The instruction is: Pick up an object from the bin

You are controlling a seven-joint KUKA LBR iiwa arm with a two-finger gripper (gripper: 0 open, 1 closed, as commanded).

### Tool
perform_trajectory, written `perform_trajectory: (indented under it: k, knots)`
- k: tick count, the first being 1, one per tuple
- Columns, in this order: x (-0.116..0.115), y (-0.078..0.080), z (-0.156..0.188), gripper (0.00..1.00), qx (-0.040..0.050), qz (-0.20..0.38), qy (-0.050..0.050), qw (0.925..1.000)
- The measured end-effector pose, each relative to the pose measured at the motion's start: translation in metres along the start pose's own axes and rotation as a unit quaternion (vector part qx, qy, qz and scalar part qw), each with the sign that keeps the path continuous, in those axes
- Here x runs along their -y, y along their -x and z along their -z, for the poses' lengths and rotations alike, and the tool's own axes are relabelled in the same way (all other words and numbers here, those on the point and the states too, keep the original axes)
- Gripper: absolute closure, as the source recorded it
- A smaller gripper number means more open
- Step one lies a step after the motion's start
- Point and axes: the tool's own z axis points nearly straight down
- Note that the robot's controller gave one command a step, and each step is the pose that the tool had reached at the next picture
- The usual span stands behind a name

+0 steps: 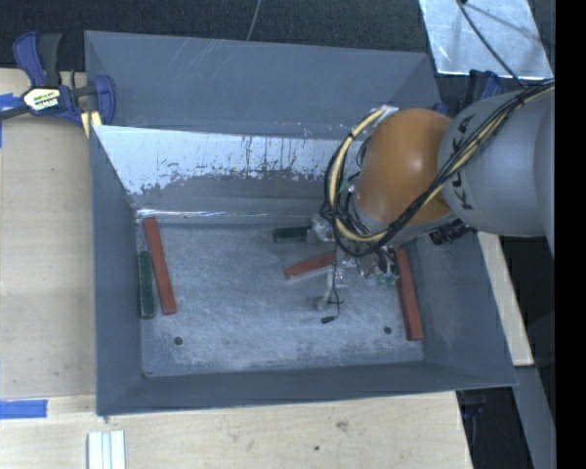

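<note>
My gripper [331, 296] hangs low over the middle right of the bin floor, under the arm's orange dome. A short orange-brown stick [306, 267] lies slanted just to its left, with its right end reaching under the gripper body; whether it is gripped is hidden. A small dark block [291, 233] lies a little further back, near the rear wall. A longer orange-brown stick [408, 297] lies lengthwise along the right wall, close to the right of the gripper.
Along the left wall lie an orange-brown stick [159, 266] and, beside it, a dark green stick [146, 283]. The arm and its cables cover the bin's back right corner. The bin's walls slope steeply inward.
</note>
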Motion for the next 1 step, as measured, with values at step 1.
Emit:
perform_trajectory:
  k: [1]
  knots:
    - [0.0031, 0.0495, -0.0049, 1.0, 0.0048, -0.005, 0.001, 1.0]
